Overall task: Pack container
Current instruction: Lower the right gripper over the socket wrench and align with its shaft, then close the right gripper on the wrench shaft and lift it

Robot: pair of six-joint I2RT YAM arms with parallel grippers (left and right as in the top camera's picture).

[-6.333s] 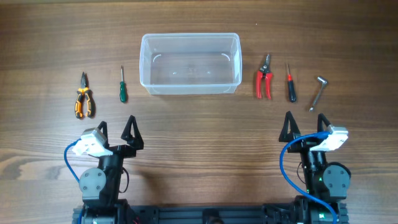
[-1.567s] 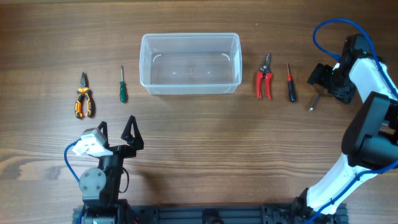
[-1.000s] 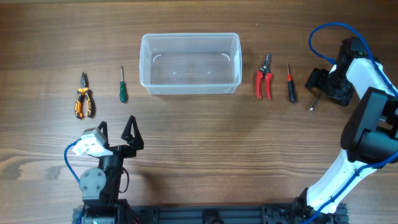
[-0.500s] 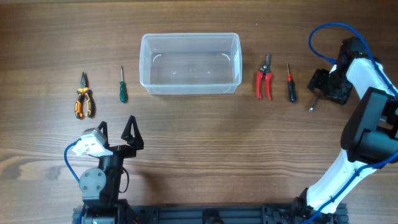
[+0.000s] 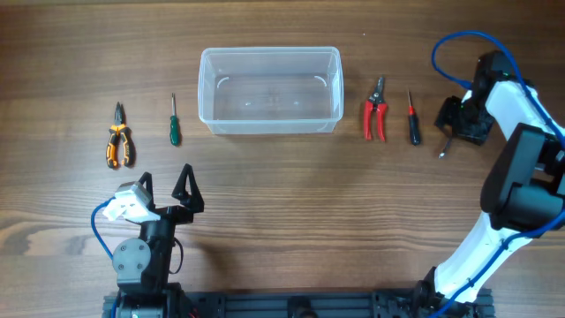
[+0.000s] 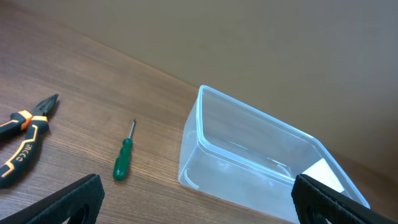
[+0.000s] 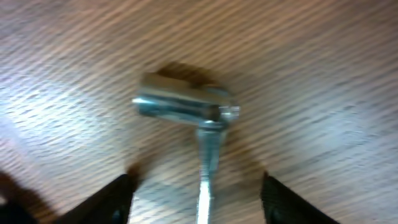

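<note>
The clear plastic container point(image 5: 269, 51) stands with nothing in it at the table's back middle; the left wrist view shows its rim point(image 6: 261, 121) too. A silver L-shaped wrench point(image 7: 183, 107) lies at the far right, its shaft end point(image 5: 443, 150) sticking out from under my right gripper point(image 5: 455, 119). That gripper point(image 7: 198, 186) hangs low over the wrench, jaws open on either side of the shaft with a gap on each side. My left gripper point(image 5: 164, 181) rests wide open near the front left, holding nothing, and its jaws point(image 6: 196, 199) face the container.
Orange pliers point(image 5: 118, 141) and a green screwdriver point(image 5: 174, 124) lie left of the container. Red pruners point(image 5: 374, 113) and a red-and-black screwdriver point(image 5: 412, 122) lie to its right, close to the right arm.
The right gripper's jaws have narrowed around the wrench shaft and the gripper has edged slightly left. The left arm and all tools have stayed put.
</note>
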